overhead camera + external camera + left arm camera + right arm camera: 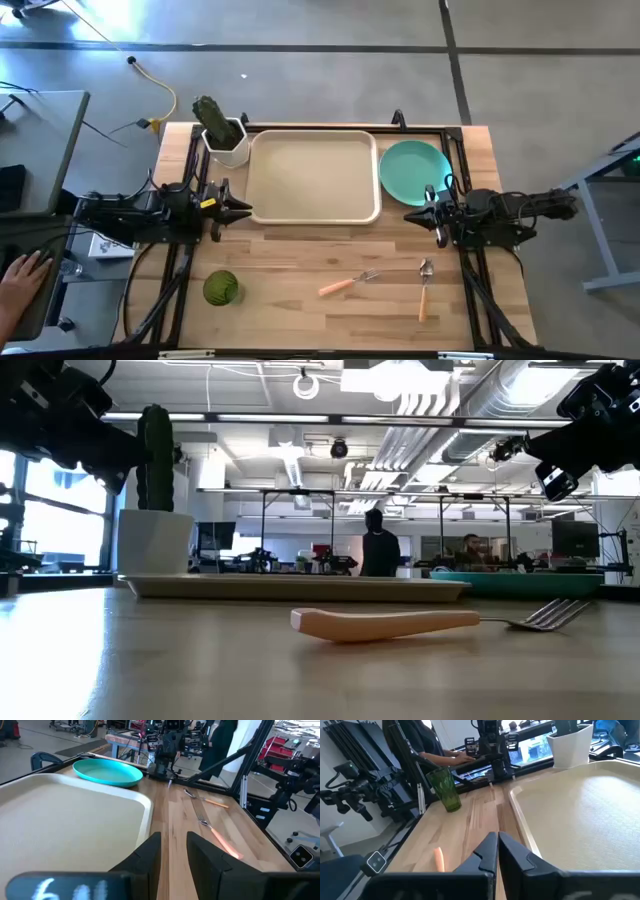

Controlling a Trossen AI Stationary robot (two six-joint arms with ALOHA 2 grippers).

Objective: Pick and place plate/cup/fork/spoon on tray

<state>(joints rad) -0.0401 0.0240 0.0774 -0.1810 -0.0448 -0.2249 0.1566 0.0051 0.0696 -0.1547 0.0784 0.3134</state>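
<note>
The beige tray (312, 175) lies at the middle far side of the table. The teal-green plate (414, 170) lies flat on the table right of the tray. The green cup (221, 288) stands upright at the near left and also shows in the right wrist view (445, 787). The fork (350, 282) and the spoon (424, 290) lie flat near the front edge. My left gripper (245, 209) hovers off the tray's near left corner, slightly open and empty (173, 840). My right gripper (410, 215) hovers off the tray's near right corner, shut and empty (498, 837).
A white square pot with a cactus (225, 135) stands at the tray's far left corner. A person's hand (20, 270) rests on a side desk left of the table. Bare wood lies between the two grippers and the cutlery.
</note>
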